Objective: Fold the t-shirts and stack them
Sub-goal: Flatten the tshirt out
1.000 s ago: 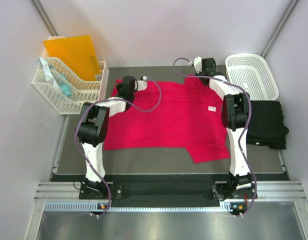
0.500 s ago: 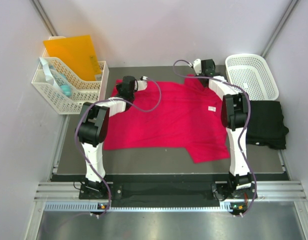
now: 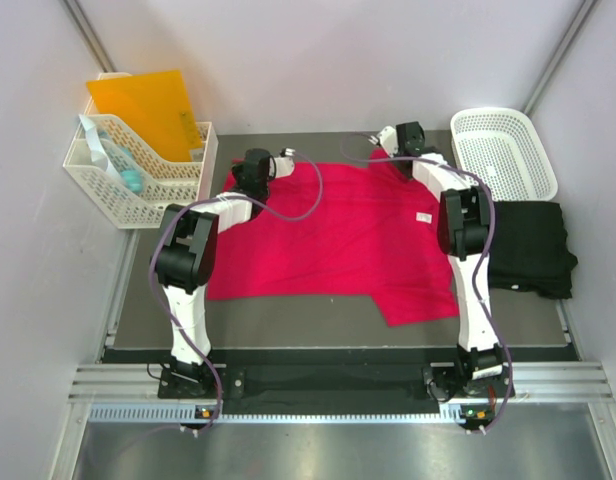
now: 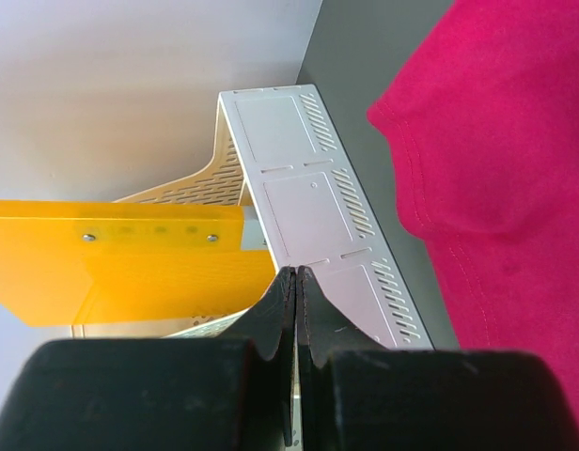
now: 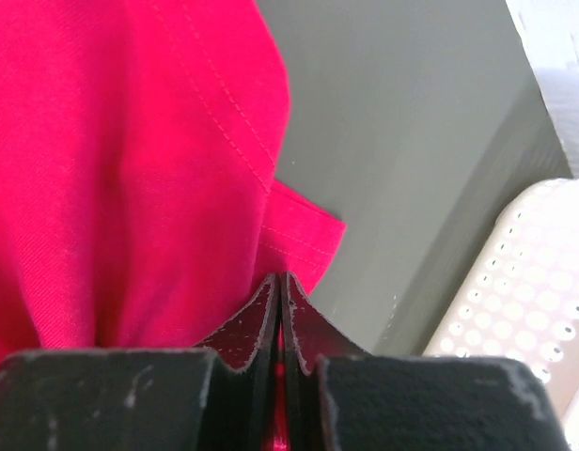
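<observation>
R pincer [image 5: 278,278] shifted left, pinching 1 red tee [image 3: 338,230]; L pincer [image 4: 296,272] closed, empty; 1 black tee [image 3: 533,245] at right.

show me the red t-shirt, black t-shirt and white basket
red t-shirt [image 3: 328,235], top view, middle of its body
black t-shirt [image 3: 533,245], top view, centre of the cloth
white basket [image 3: 491,112], top view, far rim

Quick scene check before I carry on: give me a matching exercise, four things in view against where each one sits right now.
Things:
1 red shirt
2 black shirt
3 basket
4 orange folder

Places:
A standing in the left rack
B spread flat, centre
C far right corner
D heaped at the right edge

Pairs: 1-B, 2-D, 3-C, 4-A
</observation>
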### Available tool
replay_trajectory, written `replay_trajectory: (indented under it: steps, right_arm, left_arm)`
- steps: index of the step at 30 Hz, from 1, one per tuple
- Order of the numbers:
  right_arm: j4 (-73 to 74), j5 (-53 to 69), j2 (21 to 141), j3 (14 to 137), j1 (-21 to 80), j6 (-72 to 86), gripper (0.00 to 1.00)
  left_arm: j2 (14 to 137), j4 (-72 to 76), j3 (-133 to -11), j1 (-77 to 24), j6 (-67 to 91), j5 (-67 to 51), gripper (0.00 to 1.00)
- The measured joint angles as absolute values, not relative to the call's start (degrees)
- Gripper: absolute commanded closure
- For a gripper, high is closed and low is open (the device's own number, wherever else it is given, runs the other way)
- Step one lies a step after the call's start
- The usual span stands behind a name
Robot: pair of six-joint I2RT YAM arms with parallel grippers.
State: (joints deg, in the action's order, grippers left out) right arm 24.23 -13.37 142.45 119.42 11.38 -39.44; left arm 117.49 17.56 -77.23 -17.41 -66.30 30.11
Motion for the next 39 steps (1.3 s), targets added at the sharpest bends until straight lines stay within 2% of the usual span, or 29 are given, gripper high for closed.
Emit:
replay_trajectory:
  steps: [19,39]
  right_arm:
    - [24.14,-16.34,147.94,126.89,11.44,-49.50,1.00]
    - [3.84,-22.92,156.35,129.97,9.41,-66.52,1.00]
  left_arm:
    - [117.64,17.50,-78.22,-17.76,-66.39,31.18,1.00]
    - [116.57,16.27,-74.32,-19.20,-66.83,31.07,1.00]
